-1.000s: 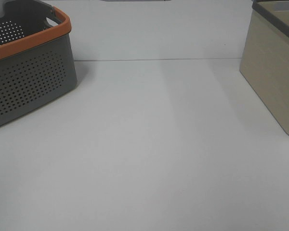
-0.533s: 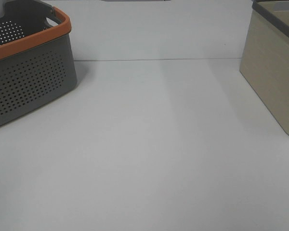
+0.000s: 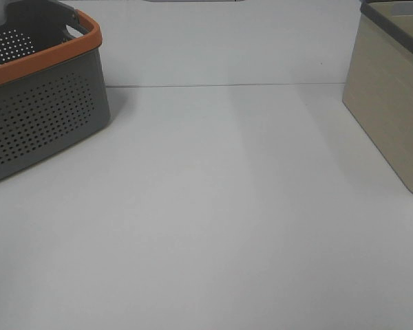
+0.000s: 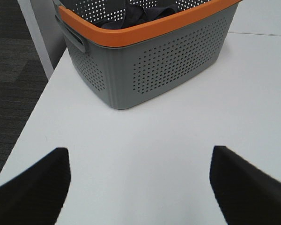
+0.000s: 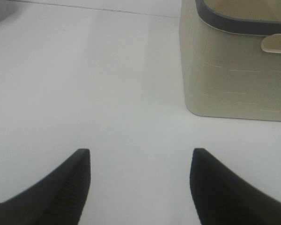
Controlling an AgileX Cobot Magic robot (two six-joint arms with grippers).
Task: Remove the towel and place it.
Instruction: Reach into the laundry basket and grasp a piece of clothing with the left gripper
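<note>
The dark charcoal towel (image 4: 145,11) lies crumpled inside the grey perforated basket with an orange rim (image 4: 150,61). That basket stands at the far left of the table in the high view (image 3: 41,103), where the towel is hidden. My left gripper (image 4: 140,159) is open and empty over the bare table, a short way in front of the basket. My right gripper (image 5: 140,157) is open and empty over the table, short of the beige bin (image 5: 234,70). Neither gripper shows in the high view.
The beige bin with a dark grey rim stands at the far right in the high view (image 3: 392,103). The white table (image 3: 213,206) stretches between basket and bin. The table's left edge drops to dark floor (image 4: 14,61) beside the basket.
</note>
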